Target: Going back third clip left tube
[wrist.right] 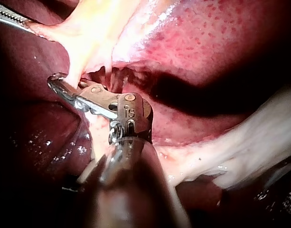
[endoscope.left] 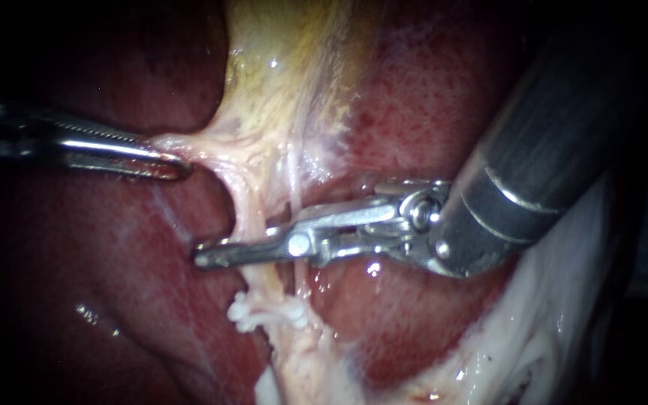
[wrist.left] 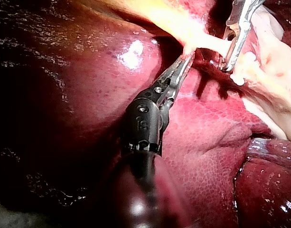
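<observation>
The pale left tube [endoscope.left: 253, 225] runs down from the yellowish gallbladder [endoscope.left: 286, 75] to a white clip [endoscope.left: 264, 315] lower on it. My right instrument [endoscope.left: 208, 255] comes in from the upper right and lies across this tube above the clip. Its slim jaws are slightly open, with the tube between them. In the right wrist view the right instrument [wrist.right: 60, 83] has the strand passing down at its tip. My left instrument [endoscope.left: 166, 161] is shut on the gallbladder's pale edge and holds it stretched to the left; the left wrist view also shows the left instrument [wrist.left: 185, 61] there.
Dark red liver [endoscope.left: 114, 262] surrounds the tubes on both sides. A thinner second strand [endoscope.left: 294, 187] runs just right of the left tube. White fatty tissue [endoscope.left: 549, 330] lies at the lower right, under the right instrument's shaft [endoscope.left: 549, 150].
</observation>
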`<control>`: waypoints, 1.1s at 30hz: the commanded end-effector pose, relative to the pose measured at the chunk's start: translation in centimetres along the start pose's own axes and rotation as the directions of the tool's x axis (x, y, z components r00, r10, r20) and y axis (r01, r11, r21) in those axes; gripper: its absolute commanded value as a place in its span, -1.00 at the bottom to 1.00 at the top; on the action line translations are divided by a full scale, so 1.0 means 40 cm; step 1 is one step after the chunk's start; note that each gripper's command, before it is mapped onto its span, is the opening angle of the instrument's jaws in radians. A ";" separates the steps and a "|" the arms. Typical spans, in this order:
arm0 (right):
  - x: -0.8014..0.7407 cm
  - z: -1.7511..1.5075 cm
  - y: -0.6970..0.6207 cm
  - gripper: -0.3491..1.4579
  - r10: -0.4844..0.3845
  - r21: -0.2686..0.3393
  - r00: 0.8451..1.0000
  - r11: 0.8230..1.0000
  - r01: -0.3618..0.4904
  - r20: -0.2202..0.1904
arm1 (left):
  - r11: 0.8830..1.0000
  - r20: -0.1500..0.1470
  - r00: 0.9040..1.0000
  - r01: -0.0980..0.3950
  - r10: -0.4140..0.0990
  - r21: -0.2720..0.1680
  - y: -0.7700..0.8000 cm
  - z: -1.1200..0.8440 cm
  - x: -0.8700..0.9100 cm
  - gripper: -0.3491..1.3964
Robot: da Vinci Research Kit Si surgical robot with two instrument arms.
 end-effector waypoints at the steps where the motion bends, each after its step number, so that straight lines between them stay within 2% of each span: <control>1: -0.0003 0.0004 0.0003 -0.93 -0.012 0.004 1.000 1.000 0.012 0.004 | 1.000 0.000 1.000 0.000 0.000 -0.001 0.0001 -0.0002 0.0001 -1.00; 3: -0.0010 0.0018 0.0014 -0.49 -0.068 0.005 0.998 0.998 0.068 0.007 | 1.000 0.000 1.000 0.000 0.000 -0.001 0.0000 -0.0002 0.0001 -1.00; 5: -0.0019 0.0037 0.0029 -0.22 -0.096 0.002 0.995 0.995 0.096 0.007 | 1.000 0.000 1.000 0.000 0.000 -0.001 0.0000 -0.0003 0.0001 -1.00; 6: -0.0024 0.0046 0.0037 -0.18 -0.104 0.003 0.995 0.995 0.104 0.009 | 1.000 0.000 1.000 0.000 0.000 -0.001 0.0000 -0.0003 0.0000 -1.00; 11: -0.0049 0.0069 0.0084 -0.10 -0.202 -0.037 0.979 0.979 0.202 -0.008 | 1.000 0.000 1.000 0.000 0.000 -0.001 0.0000 -0.0004 -0.0001 -1.00; 15: -0.0038 0.0050 0.0120 -0.07 -0.259 -0.086 0.966 0.963 0.255 -0.029 | 1.000 0.000 1.000 0.000 0.000 -0.002 -0.0001 -0.0005 -0.0001 -1.00; 17: -0.0036 0.0035 0.0130 -0.07 -0.274 -0.090 0.961 0.959 0.270 -0.029 | 1.000 0.000 1.000 0.000 0.000 -0.002 -0.0001 -0.0005 -0.0001 -1.00; 27: -0.0055 -0.0017 0.0126 -0.07 -0.315 -0.093 0.949 0.946 0.312 -0.025 | 1.000 0.000 1.000 -0.001 0.001 -0.002 -0.0001 -0.0006 -0.0002 -1.00; 33: -0.0063 -0.0063 0.0114 -0.08 -0.314 -0.087 0.949 0.946 0.311 -0.016 | 1.000 0.001 1.000 -0.001 0.001 -0.003 -0.0001 -0.0009 -0.0002 -1.00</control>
